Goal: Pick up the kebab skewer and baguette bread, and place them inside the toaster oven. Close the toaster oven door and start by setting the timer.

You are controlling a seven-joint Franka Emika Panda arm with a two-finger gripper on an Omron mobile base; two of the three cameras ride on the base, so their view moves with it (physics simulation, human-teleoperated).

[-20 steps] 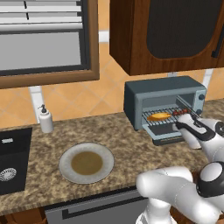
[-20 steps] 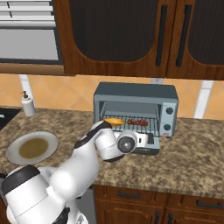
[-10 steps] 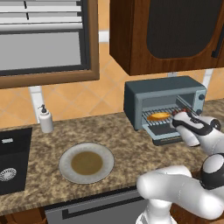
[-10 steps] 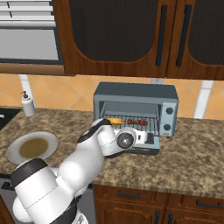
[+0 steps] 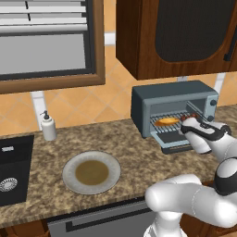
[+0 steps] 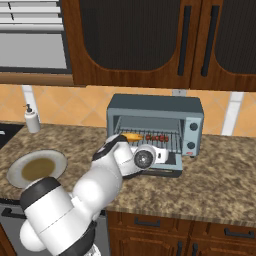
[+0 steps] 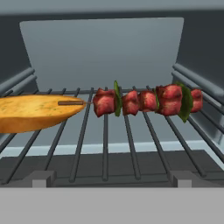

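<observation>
The toaster oven [image 5: 172, 99] [image 6: 155, 107] stands on the counter with its door [image 5: 175, 139] [image 6: 162, 169] dropped flat. On the wire rack [image 7: 105, 148] lies the baguette bread [image 7: 33, 111] [image 5: 166, 121] [image 6: 132, 136] at the left. The kebab skewer [image 7: 144, 101] [image 6: 157, 137] rests to its right, its stick tip over the loaf's end. My gripper [image 5: 189, 126] [image 6: 159, 153] hovers over the door just outside the oven mouth. It is open, holds nothing, and points at the skewer.
A round plate [image 5: 91, 172] [image 6: 36, 168] with a brown centre sits on the counter to the left. A soap dispenser [image 5: 47, 126] [image 6: 32, 120] stands by the wall, a dark sink [image 5: 14, 171] at the far left. Wooden cabinets [image 6: 150, 40] hang above the oven.
The hand has hardly shifted in front of the oven mouth while the arm behind it has swung a little. The food on the rack has moved slightly deeper into the oven, along with the rack.
</observation>
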